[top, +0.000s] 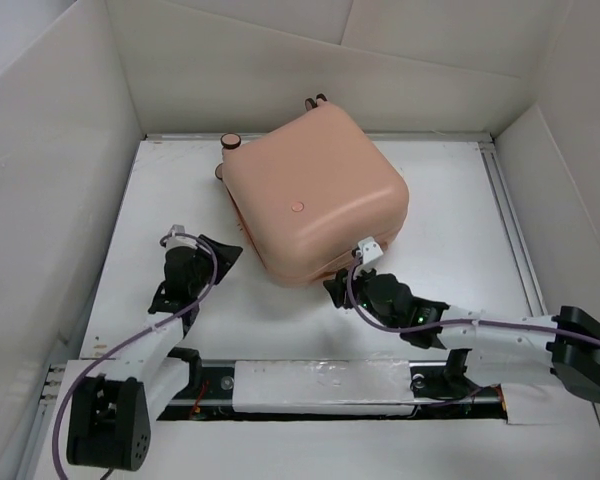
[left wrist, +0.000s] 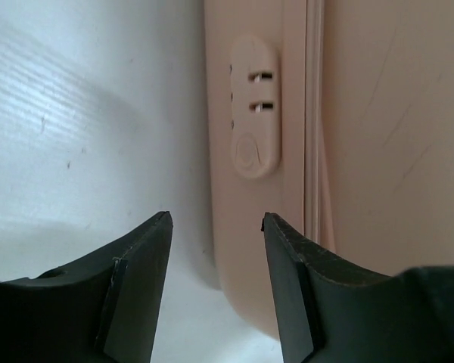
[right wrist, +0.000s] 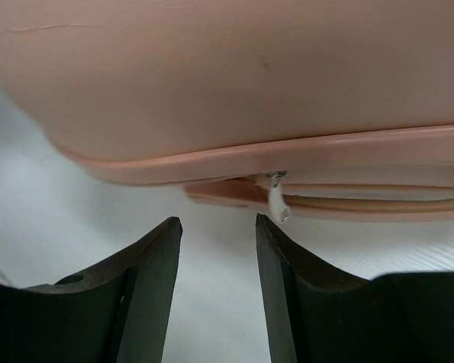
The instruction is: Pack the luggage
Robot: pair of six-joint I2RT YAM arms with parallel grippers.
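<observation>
From above we see the luggage lying shut and flat on the white desk. It sits toward the far middle, turned at an angle, with its round emblem facing up and wheels sticking out on the far-left side. Only this view shows both arms together: the left arm reaches toward the shell's near-left side, and the right arm comes in from the right to its near corner.

The left wrist view adds what the overhead misses. It shows the shell's side wall, an oval lock panel with two slots, and the closing seam running beside it. The left jaws are released, apart with nothing between them. We cannot tell whether either tip touches the shell.

The right wrist view looks low along the near edge. The upper shell overhangs a lower pink lip, and a small white pull hangs from the seam, just beyond the right-hand tip. The right jaws are also released, with only bare desk between them.

White walls box in the left, back and right. The far corner of the luggage sits close to the back wall. Open desk lies to its right, up to a rail, to its left, and in a strip near the arm bases.
</observation>
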